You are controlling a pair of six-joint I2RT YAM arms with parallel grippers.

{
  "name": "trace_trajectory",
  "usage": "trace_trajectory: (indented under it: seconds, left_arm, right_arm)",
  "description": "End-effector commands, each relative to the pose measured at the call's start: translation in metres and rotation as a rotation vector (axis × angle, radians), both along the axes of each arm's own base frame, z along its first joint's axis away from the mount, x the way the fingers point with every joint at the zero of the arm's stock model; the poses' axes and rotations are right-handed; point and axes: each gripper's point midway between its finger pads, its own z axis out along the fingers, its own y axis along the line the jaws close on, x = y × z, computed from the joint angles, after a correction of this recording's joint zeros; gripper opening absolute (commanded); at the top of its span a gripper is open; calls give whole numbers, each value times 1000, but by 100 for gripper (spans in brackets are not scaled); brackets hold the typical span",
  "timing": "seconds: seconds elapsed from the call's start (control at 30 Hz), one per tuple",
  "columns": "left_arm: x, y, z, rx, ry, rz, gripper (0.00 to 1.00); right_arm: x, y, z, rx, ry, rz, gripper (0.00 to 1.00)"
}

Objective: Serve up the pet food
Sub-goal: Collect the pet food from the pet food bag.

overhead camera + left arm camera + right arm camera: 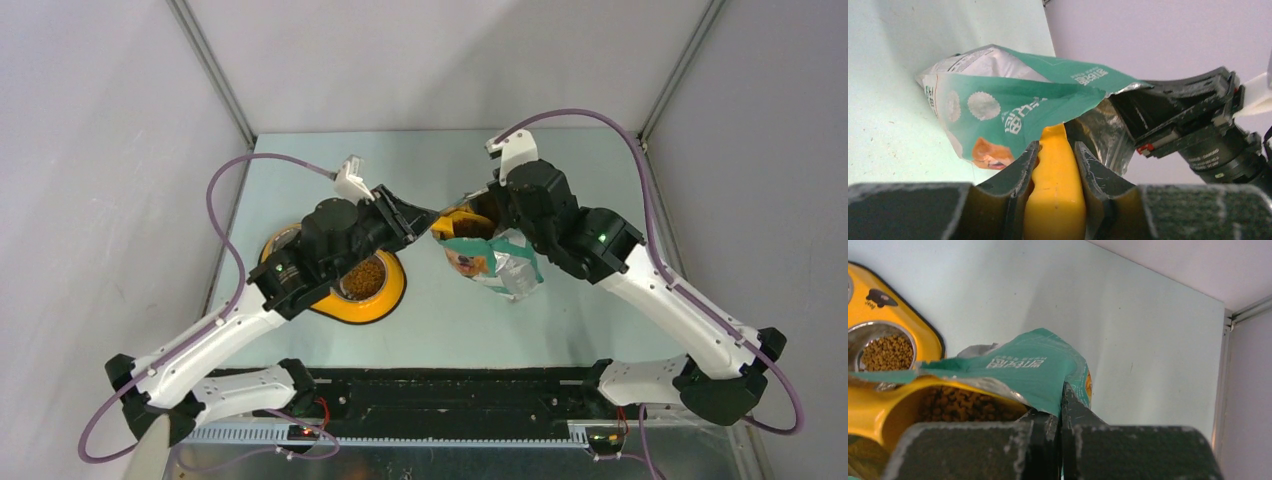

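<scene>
Left pincer clamps scoop | right pincer pinches bag | pet food heaped along scoop

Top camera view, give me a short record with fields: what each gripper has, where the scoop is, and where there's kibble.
left gripper: shut on the handle of the orange scoop
right gripper: shut on the edge of the green bag, at its open mouth
scoop position: at the bag's mouth, under its upper lip
kibble: a load in the scoop; more in the steel bowl
steel bowl: set in an orange feeder, left of the bag
</scene>
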Motion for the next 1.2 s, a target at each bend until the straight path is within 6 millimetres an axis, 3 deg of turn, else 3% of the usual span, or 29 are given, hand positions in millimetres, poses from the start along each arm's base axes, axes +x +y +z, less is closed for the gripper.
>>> trace_trajectory:
  seconds: [0.0, 0.37, 0.67, 1.17]
  left_arm:
    - [17, 18, 32, -82, -77, 119, 0]
    - [7, 7, 36, -209, -101, 49, 0]
    - [-8, 29, 40, -365, -133, 75, 0]
    - [-26, 48, 53, -517, -169, 64, 0]
  right_arm:
    - [-14, -9, 82, 90, -183, 14, 0]
    - [-5, -24, 98, 78, -222, -162, 0]
    - [-7, -33, 103, 150, -261, -211, 0]
    - [-10, -39, 107, 211, -273, -241, 0]
